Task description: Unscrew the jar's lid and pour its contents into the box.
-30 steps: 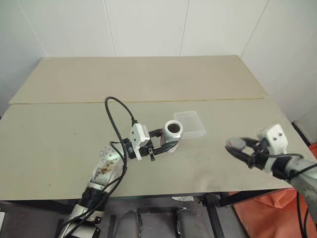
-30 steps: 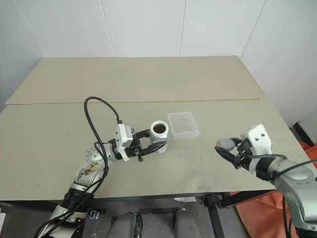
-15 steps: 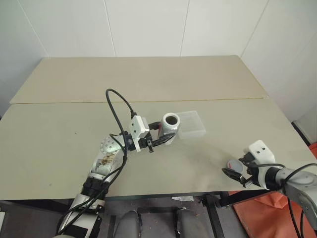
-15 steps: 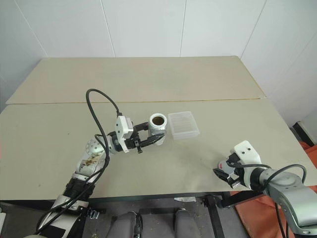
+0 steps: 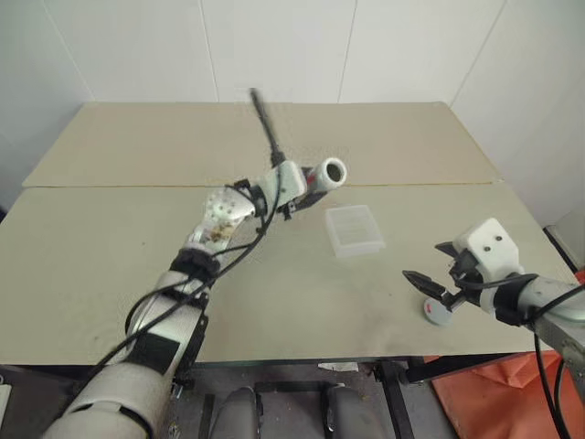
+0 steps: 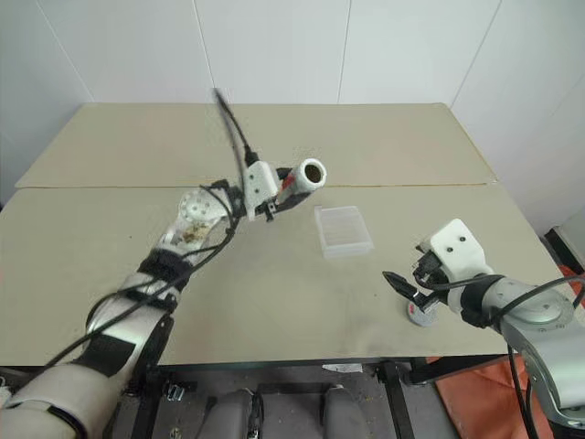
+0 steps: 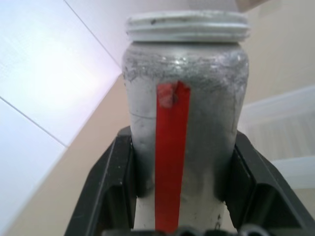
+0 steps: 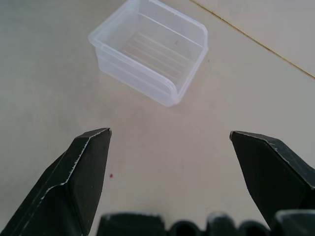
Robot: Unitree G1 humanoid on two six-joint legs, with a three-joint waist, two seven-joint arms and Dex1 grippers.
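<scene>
Grey lid [image 5: 438, 311] off, on table [image 5: 274, 293] just under right gripper [image 5: 430, 282], fingers spread, released. Left gripper [image 5: 306, 187] clenched on jar [image 5: 326, 174], tipped partway, mouth past fingertips toward box [image 5: 354, 230], below and beyond.

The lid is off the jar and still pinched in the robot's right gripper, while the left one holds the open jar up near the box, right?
Not quite. The lid lies on the table under the open right gripper, as the left eye view shows. The left gripper does hold the open jar near the box.
</scene>
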